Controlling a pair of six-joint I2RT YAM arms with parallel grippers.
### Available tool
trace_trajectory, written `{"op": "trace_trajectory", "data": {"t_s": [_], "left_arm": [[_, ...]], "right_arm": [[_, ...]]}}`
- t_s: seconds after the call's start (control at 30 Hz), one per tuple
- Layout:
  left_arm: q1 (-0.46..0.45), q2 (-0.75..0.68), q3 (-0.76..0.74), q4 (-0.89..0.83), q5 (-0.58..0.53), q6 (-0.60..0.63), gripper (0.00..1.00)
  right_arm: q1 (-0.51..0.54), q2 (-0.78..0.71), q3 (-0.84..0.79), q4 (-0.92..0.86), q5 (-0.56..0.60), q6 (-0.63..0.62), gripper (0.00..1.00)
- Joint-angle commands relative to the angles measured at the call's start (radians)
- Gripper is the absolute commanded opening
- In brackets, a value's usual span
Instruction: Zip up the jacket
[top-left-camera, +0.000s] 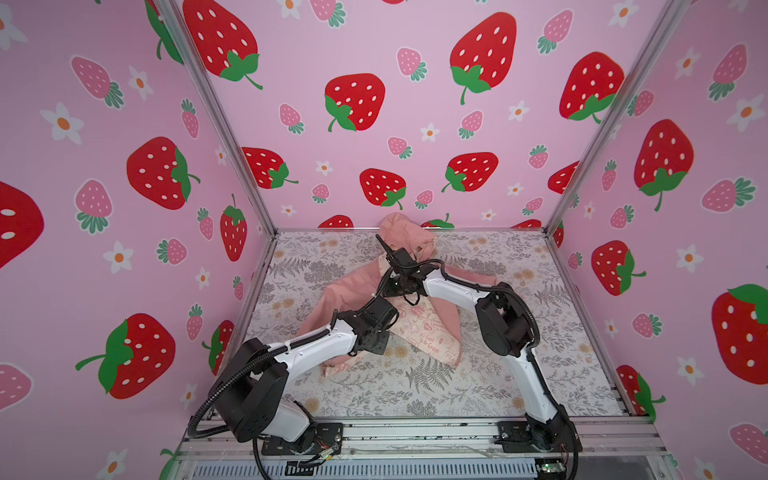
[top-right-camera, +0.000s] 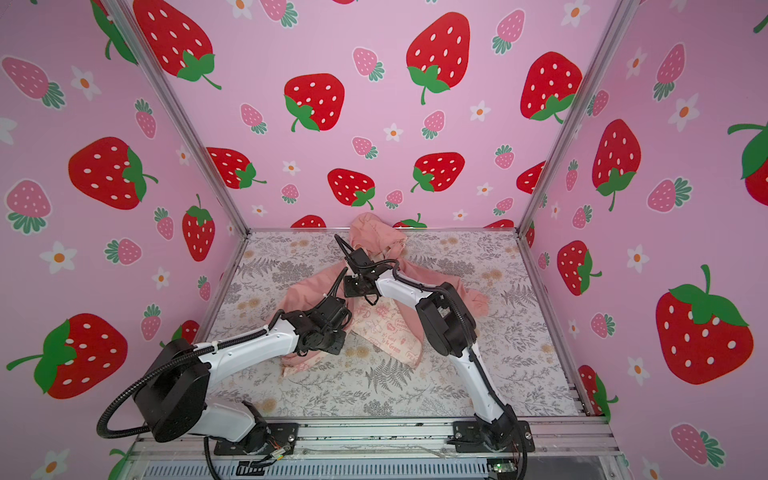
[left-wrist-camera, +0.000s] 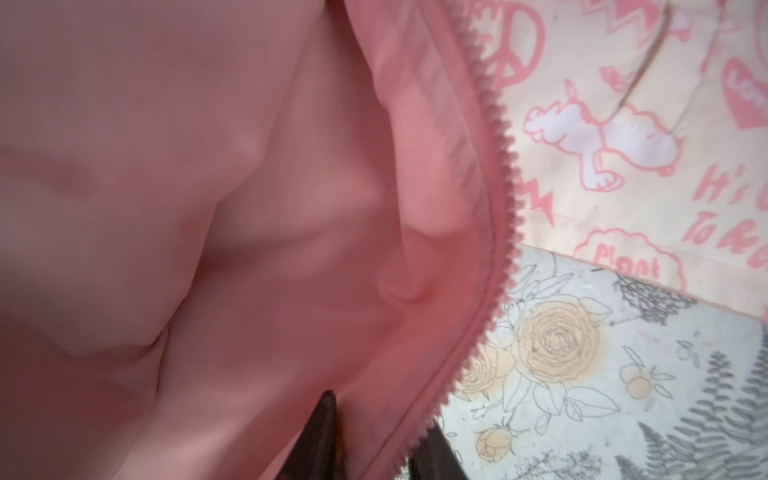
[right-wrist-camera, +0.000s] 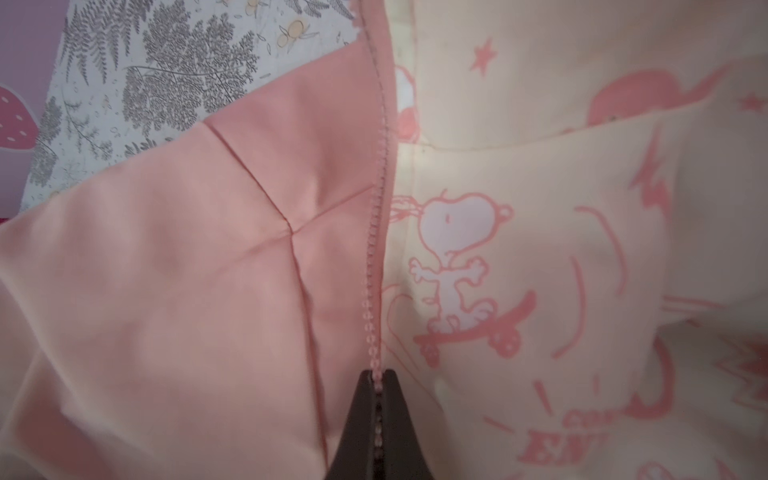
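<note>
Jacket (top-left-camera: 349, 291) zipper edge (right-wrist-camera: 376, 266) clamped in right jaws, also between left jaws, grip unclear

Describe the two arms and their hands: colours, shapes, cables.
Both arms match: the left arm and right arm have glossy white shells between bulky black joints. A ribbed black cable loops outside each, held by white ties. Each sits on a black base plate. The left hand and right hand have dark, tapering fingers.
</note>
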Motion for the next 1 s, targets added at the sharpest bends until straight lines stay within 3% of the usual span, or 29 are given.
{"op": "trace_trajectory", "data": {"t_s": [0.0, 0.13, 0.27, 0.33, 0.47, 0.57, 0.7, 0.8, 0.97], "left_arm": [[-0.012, -0.012, 0.047, -0.004, 0.083, 0.004, 0.23], [-0.026, -0.031, 0.062, 0.013, 0.195, 0.009, 0.18], [-0.045, -0.038, 0.073, 0.082, 0.395, -0.002, 0.17], [-0.057, -0.032, 0.082, 0.121, 0.498, -0.015, 0.23], [-0.094, 0.0, 0.121, 0.141, 0.587, -0.022, 0.48], [-0.097, -0.005, 0.128, 0.146, 0.572, -0.027, 0.54], [-0.066, -0.022, 0.133, 0.097, 0.421, -0.035, 0.6], [0.002, -0.019, 0.119, 0.081, 0.332, -0.06, 0.62], [0.176, 0.047, 0.077, 0.139, 0.293, -0.093, 0.58]], "right_arm": [[-0.053, -0.131, -0.105, 0.143, -0.102, 0.029, 0.0], [-0.11, -0.24, -0.25, 0.285, -0.238, 0.044, 0.0], [-0.189, -0.334, -0.412, 0.457, -0.41, 0.062, 0.0], [-0.234, -0.365, -0.491, 0.53, -0.476, 0.075, 0.0], [-0.323, -0.368, -0.582, 0.567, -0.542, 0.085, 0.0], [-0.356, -0.332, -0.58, 0.558, -0.577, 0.085, 0.0], [-0.355, -0.302, -0.534, 0.517, -0.56, 0.065, 0.03], [-0.349, -0.273, -0.468, 0.484, -0.539, 0.063, 0.03], [-0.311, -0.186, -0.26, 0.414, -0.522, 0.073, 0.0]]}}
